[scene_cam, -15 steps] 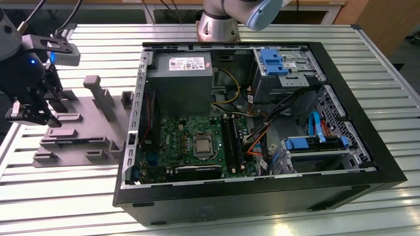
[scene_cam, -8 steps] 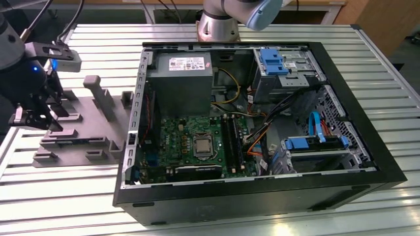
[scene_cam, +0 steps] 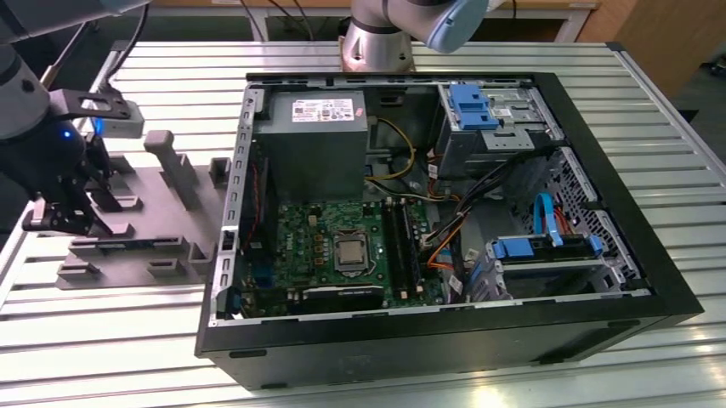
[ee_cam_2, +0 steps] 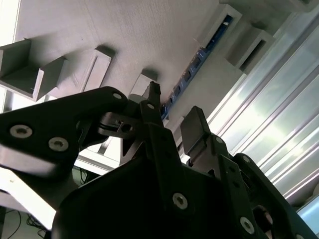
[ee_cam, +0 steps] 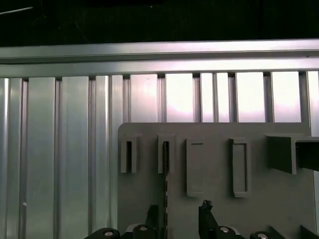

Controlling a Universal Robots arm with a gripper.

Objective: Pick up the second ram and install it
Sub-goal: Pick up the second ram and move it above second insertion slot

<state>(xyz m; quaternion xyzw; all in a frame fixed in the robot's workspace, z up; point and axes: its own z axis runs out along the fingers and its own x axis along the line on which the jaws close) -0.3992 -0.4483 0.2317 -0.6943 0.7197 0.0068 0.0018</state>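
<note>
The second ram (ee_cam_2: 192, 64) is a thin dark blue-green stick standing on edge in a slot of the grey holder block (ee_cam_2: 124, 40). In the first wrist view the second ram (ee_cam: 165, 174) shows as a narrow dark line running toward the fingers. My gripper (ee_cam_2: 174, 113) is open just above the stick's near end, one black finger on each side and neither touching it. In the exterior view the gripper (scene_cam: 63, 223) hangs over the holder block (scene_cam: 153, 204) at the exterior view's left, with the second ram (scene_cam: 122, 246) close beside it.
An open computer case (scene_cam: 590, 323) lies on the slatted metal table (scene_cam: 91, 340). Inside are the green motherboard (scene_cam: 329, 221), its long black sockets (scene_cam: 399, 234), a grey power supply (scene_cam: 312, 144) and blue drive bays (scene_cam: 471, 106). The holder's raised posts (scene_cam: 170, 157) stand near the gripper.
</note>
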